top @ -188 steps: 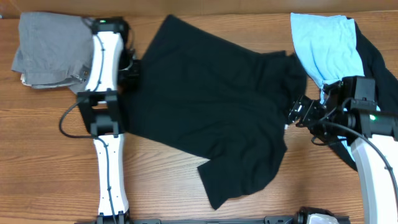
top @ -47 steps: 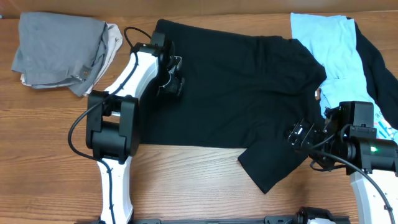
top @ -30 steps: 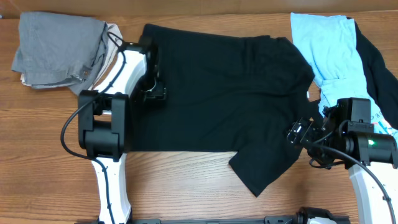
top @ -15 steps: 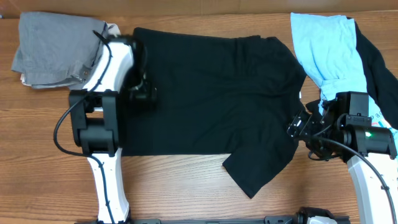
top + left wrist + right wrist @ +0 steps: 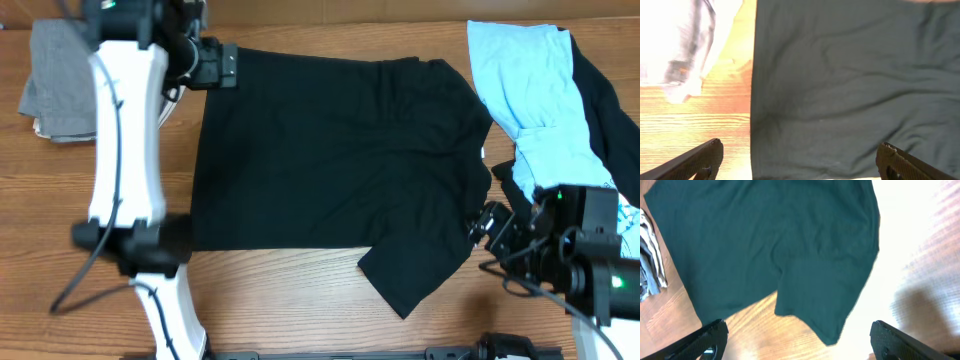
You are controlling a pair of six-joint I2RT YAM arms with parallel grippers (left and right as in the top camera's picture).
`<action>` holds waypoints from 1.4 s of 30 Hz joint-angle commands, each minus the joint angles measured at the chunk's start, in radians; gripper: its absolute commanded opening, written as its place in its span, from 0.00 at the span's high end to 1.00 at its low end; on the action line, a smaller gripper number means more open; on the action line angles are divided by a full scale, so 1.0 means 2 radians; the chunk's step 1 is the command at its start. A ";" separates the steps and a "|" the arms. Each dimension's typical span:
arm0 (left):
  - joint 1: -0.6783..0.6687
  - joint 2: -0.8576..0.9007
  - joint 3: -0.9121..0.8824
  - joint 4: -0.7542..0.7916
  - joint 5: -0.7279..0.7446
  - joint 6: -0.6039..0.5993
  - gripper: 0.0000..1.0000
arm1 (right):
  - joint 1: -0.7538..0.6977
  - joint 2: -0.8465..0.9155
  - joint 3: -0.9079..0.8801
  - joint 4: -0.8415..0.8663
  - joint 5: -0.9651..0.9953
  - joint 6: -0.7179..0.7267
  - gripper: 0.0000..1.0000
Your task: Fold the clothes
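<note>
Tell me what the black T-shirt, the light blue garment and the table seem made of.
Black T-shirt: soft matte fabric, possibly cotton; it lies limp with shallow wrinkles.
Light blue garment: similar thin matte cloth, creased.
Table: wood or wood-look laminate, smooth, with visible grain.

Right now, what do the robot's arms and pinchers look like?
The left arm has long white tube-shaped links with chunky black joints, and a thin black cable loops beside it. Its left gripper is black. The right arm shows a boxy black body with a small green light. The right gripper is black too, with two dark textured fingers.
</note>
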 commanded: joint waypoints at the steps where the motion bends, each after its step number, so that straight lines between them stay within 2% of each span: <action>1: -0.003 -0.086 0.008 -0.003 0.004 0.009 0.00 | 0.003 -0.022 0.015 -0.019 -0.004 0.007 0.05; 6: -0.003 -0.179 -0.069 -0.003 -0.029 -0.005 0.00 | 0.003 -0.033 0.015 -0.058 -0.005 0.009 0.06; 15: -0.003 -0.300 -0.322 0.019 -0.094 -0.089 0.00 | 0.003 -0.033 -0.012 -0.070 -0.014 0.011 0.05; 24: 0.004 -0.369 -0.552 0.137 -0.114 -0.173 0.00 | 0.003 -0.033 -0.112 -0.025 -0.043 0.011 0.09; 32: 0.045 -0.367 -0.731 0.252 -0.079 -0.231 0.00 | 0.003 -0.033 -0.122 0.006 -0.043 0.011 0.11; 37: 0.087 -0.364 -0.814 0.342 -0.052 -0.236 0.00 | 0.003 -0.024 -0.122 0.029 -0.044 0.008 0.11; 42: 0.091 -0.350 -0.863 0.428 -0.046 -0.236 0.02 | 0.003 0.009 -0.119 0.045 -0.043 -0.008 0.14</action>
